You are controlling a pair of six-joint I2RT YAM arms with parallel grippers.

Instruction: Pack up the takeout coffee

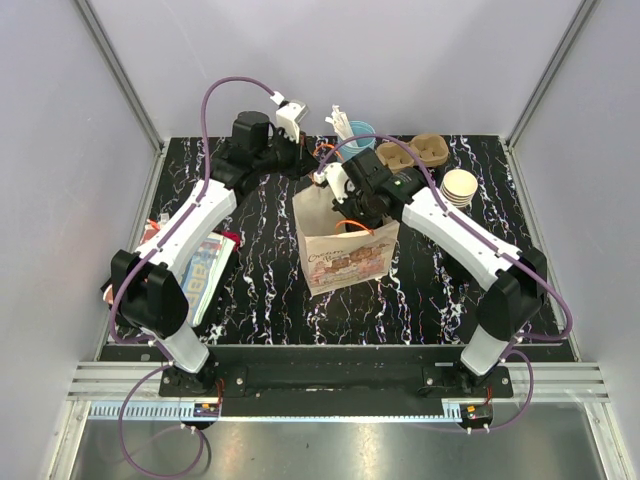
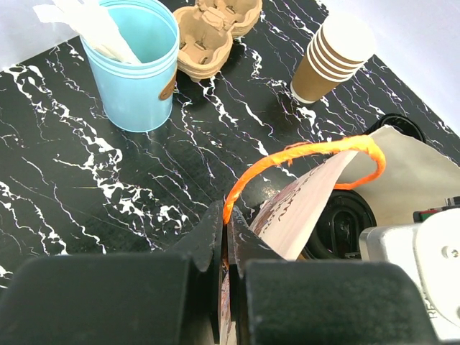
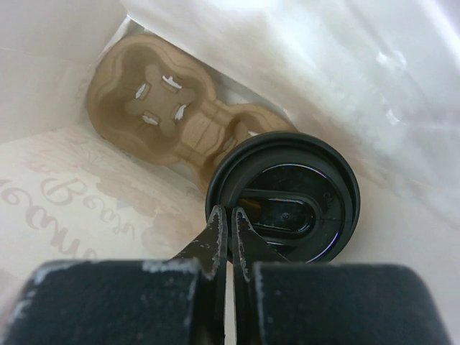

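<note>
The takeout coffee point(image 3: 287, 201) stands inside the white paper bag point(image 1: 345, 255); only its round black lid shows, and the cup body is hidden beneath it. My right gripper point(image 3: 230, 215) reaches down into the bag, shut and empty just above that lid. In the top view the right gripper point(image 1: 365, 215) disappears into the bag's mouth. My left gripper point(image 2: 230, 215) is shut on the bag's orange handle point(image 2: 309, 149) where it joins the bag's edge, at the bag's far left corner point(image 1: 318, 180).
A tan pulp cup carrier point(image 3: 172, 118) lies in the bag beside the coffee. Behind the bag stand a light-blue cup of white sticks point(image 2: 136, 65), another pulp carrier point(image 2: 215, 32) and a stack of tan paper cups point(image 2: 334, 57). A flat packet point(image 1: 205, 270) lies at the left.
</note>
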